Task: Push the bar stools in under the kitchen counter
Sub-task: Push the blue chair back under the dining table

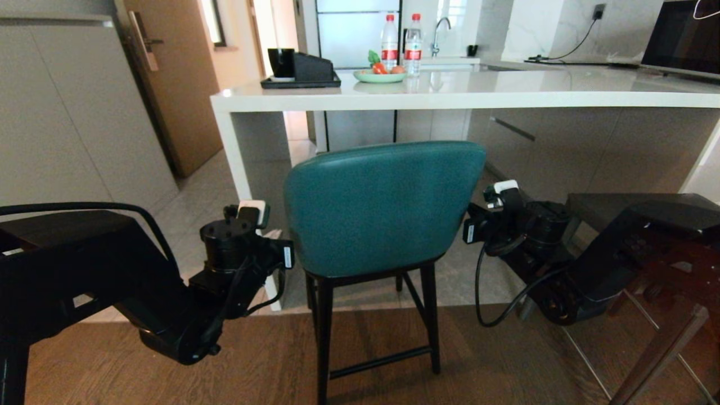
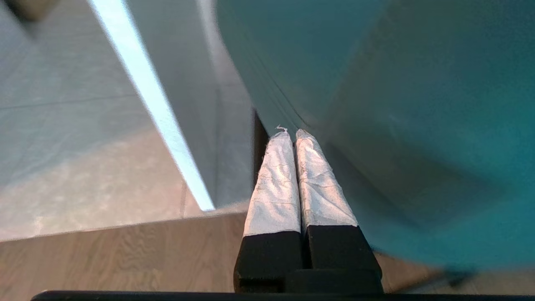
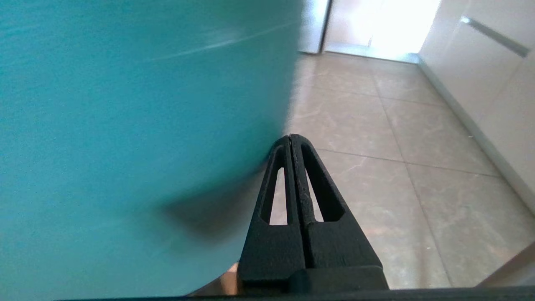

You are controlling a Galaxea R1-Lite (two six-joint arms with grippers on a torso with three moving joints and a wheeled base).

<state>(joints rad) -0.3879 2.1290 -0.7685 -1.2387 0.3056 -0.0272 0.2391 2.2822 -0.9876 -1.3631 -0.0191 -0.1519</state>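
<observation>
The teal bar stool stands in front of me, its rounded back facing me and its seat close to the kitchen counter. My left gripper is shut, and its white-taped tips touch the left side of the stool's back. My right gripper is also shut, with its black tips against the right edge of the back. In the head view both grippers flank the back, left gripper and right gripper. A dark grey stool sits at the far right, largely hidden behind my right arm.
The counter carries a black tray with a cup and a box, a green plate of vegetables and two water bottles. Its white side panel stands just left of the stool. A door is at the left.
</observation>
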